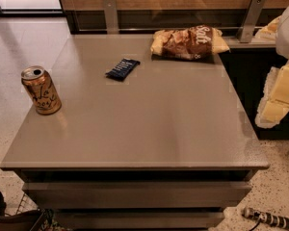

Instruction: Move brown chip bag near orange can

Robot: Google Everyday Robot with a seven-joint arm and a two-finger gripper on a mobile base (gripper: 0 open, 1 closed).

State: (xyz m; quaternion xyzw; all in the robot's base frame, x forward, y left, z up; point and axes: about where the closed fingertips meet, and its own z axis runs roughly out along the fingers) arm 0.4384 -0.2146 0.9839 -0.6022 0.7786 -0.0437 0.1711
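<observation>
The brown chip bag [189, 43] lies at the back right of the grey table [149, 124], crinkled, with pale yellow ends and white lettering. The orange can [41, 90] stands upright near the table's left edge, well apart from the bag. My gripper [275, 102] is at the right edge of the view, white and yellow, beyond the table's right side, to the right of the bag and lower in the view. It holds nothing that I can see.
A small dark-blue wrapped bar [122, 68] lies between the can and the bag. A wooden wall with metal brackets [110, 14] runs behind the table. A dark cabinet [250, 81] stands to the right. Speckled floor surrounds the table.
</observation>
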